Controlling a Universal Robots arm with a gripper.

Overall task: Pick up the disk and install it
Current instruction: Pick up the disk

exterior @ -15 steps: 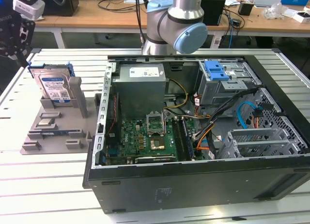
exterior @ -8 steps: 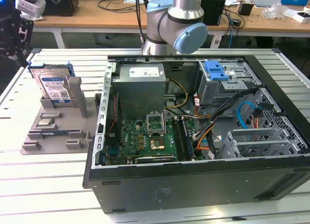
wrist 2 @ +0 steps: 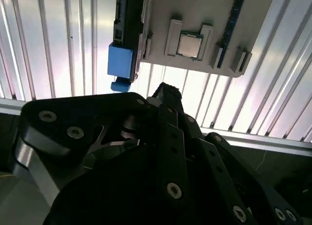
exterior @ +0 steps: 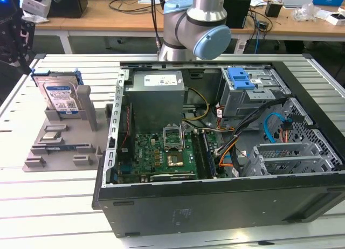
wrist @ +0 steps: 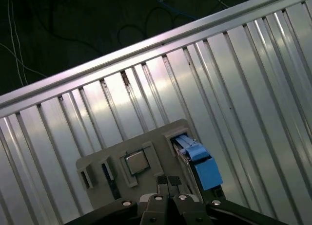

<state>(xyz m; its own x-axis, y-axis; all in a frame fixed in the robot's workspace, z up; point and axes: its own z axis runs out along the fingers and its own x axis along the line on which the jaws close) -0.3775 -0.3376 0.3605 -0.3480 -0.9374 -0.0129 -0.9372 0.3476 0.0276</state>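
Disk — stood upright in a grey holder on the desk, lower edge hidden by the slot. Pincer is seen closed and empty — largely cut off.

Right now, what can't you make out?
- Disk: bottom edge sunk in the holder, exterior view.
- Disk label: turned edge-on in both wrist views.
- Arm: cut off by the exterior view's top edge.
- Table below the hand: covered by the hand's body, second wrist view.
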